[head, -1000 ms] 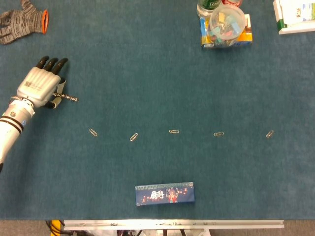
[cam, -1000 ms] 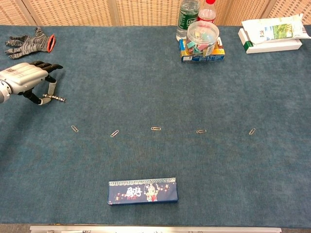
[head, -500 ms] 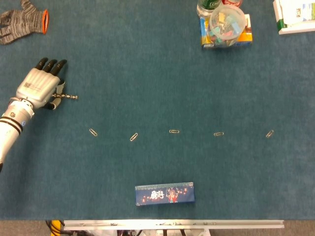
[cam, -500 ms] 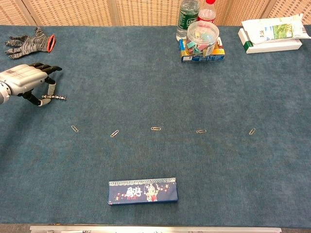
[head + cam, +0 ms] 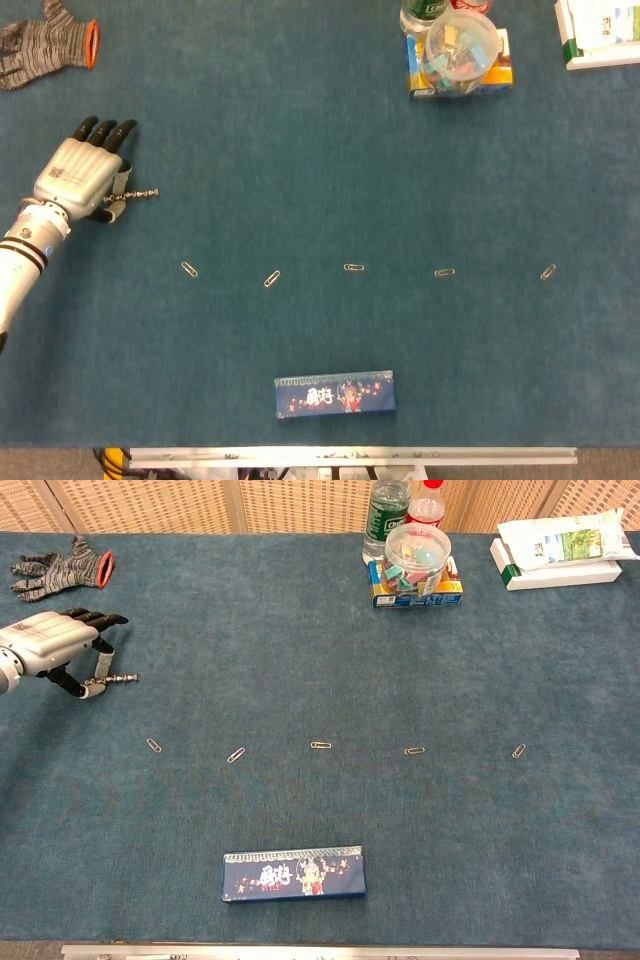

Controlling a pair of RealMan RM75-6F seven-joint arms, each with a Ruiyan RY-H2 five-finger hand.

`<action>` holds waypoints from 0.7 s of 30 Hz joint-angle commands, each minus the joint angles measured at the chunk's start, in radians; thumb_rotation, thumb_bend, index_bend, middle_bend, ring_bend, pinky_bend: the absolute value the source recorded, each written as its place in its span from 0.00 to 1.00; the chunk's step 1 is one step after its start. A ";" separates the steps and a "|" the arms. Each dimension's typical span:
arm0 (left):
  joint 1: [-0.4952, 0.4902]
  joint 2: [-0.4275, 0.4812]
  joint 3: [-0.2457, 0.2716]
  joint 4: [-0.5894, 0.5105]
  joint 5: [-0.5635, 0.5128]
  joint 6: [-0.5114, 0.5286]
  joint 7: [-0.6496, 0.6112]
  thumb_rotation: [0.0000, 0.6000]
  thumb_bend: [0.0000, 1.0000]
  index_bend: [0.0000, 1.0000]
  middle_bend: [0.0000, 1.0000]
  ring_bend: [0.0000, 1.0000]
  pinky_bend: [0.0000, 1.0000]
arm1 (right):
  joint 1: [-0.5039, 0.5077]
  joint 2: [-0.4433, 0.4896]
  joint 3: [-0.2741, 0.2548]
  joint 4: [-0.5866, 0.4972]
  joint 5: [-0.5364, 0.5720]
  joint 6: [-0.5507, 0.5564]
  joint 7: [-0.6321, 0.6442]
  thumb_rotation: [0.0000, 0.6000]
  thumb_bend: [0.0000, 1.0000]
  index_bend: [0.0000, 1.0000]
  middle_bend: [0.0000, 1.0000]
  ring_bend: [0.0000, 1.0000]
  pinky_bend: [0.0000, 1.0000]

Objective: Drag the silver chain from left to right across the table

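The silver chain (image 5: 140, 194) is a short beaded length lying on the blue table cloth at the far left, its free end pointing right. My left hand (image 5: 80, 175) sits palm down just left of it, and thumb and a finger pinch the chain's left end. In the chest view the chain (image 5: 118, 681) sticks out to the right from under the left hand (image 5: 50, 645), whose fingers hide the rest of it. My right hand shows in neither view.
A grey knit glove (image 5: 45, 42) lies behind the hand at the far left corner. A row of several paper clips (image 5: 354, 268) crosses the table's middle. A blue box (image 5: 334, 393) lies near the front edge. A clip jar (image 5: 460, 50), bottles and a white packet (image 5: 600, 30) stand at the back right.
The chain's free end has swung slightly away from me, pivoting at the fingers. The left hand has barely shifted.
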State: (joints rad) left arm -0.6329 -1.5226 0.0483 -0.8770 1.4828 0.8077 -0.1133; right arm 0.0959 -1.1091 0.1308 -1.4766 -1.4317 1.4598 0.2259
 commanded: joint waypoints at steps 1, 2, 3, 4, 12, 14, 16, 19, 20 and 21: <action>0.001 0.005 -0.001 -0.006 -0.001 0.002 0.000 1.00 0.33 0.58 0.00 0.00 0.03 | 0.000 0.000 0.000 0.000 0.000 0.000 0.001 1.00 0.27 0.24 0.27 0.24 0.45; 0.002 0.007 -0.001 -0.009 -0.001 0.004 0.001 1.00 0.33 0.58 0.00 0.00 0.03 | 0.000 0.001 0.000 0.000 0.000 0.000 0.001 1.00 0.27 0.24 0.27 0.24 0.45; 0.003 0.011 -0.001 -0.014 -0.001 0.007 0.003 1.00 0.33 0.58 0.00 0.00 0.03 | 0.000 0.001 0.000 0.000 -0.001 0.000 0.001 1.00 0.27 0.24 0.27 0.24 0.45; 0.004 0.014 -0.001 -0.018 -0.001 0.009 0.004 1.00 0.33 0.58 0.00 0.00 0.03 | 0.000 0.000 0.000 0.000 -0.001 0.000 0.001 1.00 0.27 0.24 0.27 0.24 0.45; 0.012 0.058 -0.004 -0.079 0.002 0.039 0.026 1.00 0.33 0.58 0.00 0.00 0.03 | 0.000 0.000 -0.001 -0.002 -0.004 0.002 -0.002 1.00 0.27 0.24 0.27 0.24 0.45; 0.014 0.070 -0.005 -0.097 0.003 0.047 0.032 1.00 0.33 0.58 0.00 0.00 0.03 | 0.000 0.000 -0.002 -0.003 -0.005 0.002 -0.003 1.00 0.27 0.24 0.27 0.24 0.45; 0.016 0.084 -0.006 -0.119 0.004 0.057 0.041 1.00 0.33 0.58 0.00 0.00 0.03 | -0.001 0.000 -0.002 -0.003 -0.007 0.004 -0.003 1.00 0.27 0.24 0.27 0.24 0.45; 0.019 0.105 -0.008 -0.153 0.006 0.071 0.055 1.00 0.33 0.58 0.00 0.00 0.03 | -0.001 0.000 -0.003 -0.004 -0.009 0.006 -0.004 1.00 0.27 0.24 0.27 0.24 0.45; 0.020 0.111 -0.008 -0.163 0.007 0.076 0.060 1.00 0.33 0.58 0.00 0.00 0.03 | -0.002 0.001 -0.004 -0.004 -0.010 0.006 -0.004 1.00 0.27 0.24 0.27 0.24 0.45; 0.021 0.119 -0.009 -0.176 0.008 0.082 0.067 1.00 0.33 0.58 0.00 0.00 0.03 | -0.002 0.001 -0.004 -0.005 -0.011 0.007 -0.004 1.00 0.27 0.24 0.27 0.24 0.45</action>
State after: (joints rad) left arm -0.6143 -1.4147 0.0408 -1.0397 1.4888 0.8805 -0.0559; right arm 0.0942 -1.1083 0.1268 -1.4815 -1.4427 1.4671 0.2223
